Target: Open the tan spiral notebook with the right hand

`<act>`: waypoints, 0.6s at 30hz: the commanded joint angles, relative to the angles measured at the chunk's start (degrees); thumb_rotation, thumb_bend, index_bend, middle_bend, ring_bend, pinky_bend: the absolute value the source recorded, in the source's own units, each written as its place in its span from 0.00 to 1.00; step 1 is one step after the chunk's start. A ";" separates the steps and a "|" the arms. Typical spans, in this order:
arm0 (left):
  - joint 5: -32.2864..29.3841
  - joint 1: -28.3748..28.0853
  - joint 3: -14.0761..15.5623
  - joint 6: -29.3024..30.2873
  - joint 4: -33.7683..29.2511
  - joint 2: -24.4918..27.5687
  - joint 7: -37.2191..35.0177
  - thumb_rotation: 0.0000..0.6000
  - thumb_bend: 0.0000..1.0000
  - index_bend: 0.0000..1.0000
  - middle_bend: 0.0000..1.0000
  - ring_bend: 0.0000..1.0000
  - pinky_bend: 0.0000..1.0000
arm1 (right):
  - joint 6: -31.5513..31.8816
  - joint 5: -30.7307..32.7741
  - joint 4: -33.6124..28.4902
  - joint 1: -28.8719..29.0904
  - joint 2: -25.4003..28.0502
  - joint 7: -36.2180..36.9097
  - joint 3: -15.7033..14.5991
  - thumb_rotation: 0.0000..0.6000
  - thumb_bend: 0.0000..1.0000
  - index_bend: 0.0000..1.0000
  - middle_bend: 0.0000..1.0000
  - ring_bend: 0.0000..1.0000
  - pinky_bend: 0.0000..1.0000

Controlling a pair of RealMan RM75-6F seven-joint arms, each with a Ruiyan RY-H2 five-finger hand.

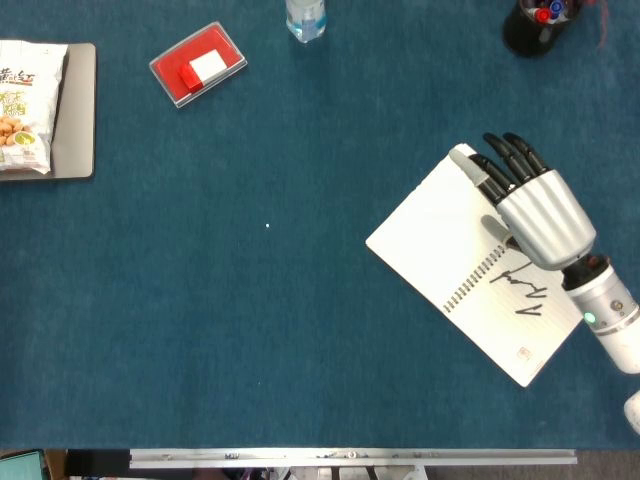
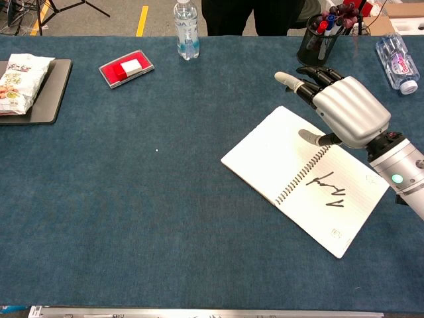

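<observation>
The spiral notebook [image 1: 432,241] [image 2: 268,159] lies open and flat at the right of the blue table. Its left page is blank and its right page carries a black scribble. My right hand [image 1: 530,205] [image 2: 343,105] hovers over the notebook's far corner near the spiral. Its fingers are stretched out towards the far left and hold nothing. The thumb points down close to the page; whether it touches the paper I cannot tell. My left hand appears in neither view.
A red box [image 1: 198,64] [image 2: 126,68] and a water bottle [image 1: 305,18] [image 2: 186,23] stand at the far edge. A pen holder [image 1: 530,25] [image 2: 318,43] is behind my right hand. A snack bag [image 1: 20,100] lies on a grey tray [image 1: 78,110] at far left.
</observation>
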 commanded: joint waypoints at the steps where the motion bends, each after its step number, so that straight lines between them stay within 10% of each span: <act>1: -0.02 0.02 -0.01 0.04 -0.01 -0.01 0.11 1.00 0.08 0.52 0.38 0.26 0.44 | 0.85 -0.45 -1.64 -0.50 1.28 0.19 -0.62 1.00 0.20 0.00 0.29 0.11 0.16; 18: 0.28 -0.25 0.13 -0.25 -0.14 -0.53 1.26 1.00 0.08 0.52 0.38 0.26 0.44 | 2.48 0.38 -28.72 -7.25 21.42 -10.15 -5.95 1.00 0.19 0.20 0.27 0.11 0.16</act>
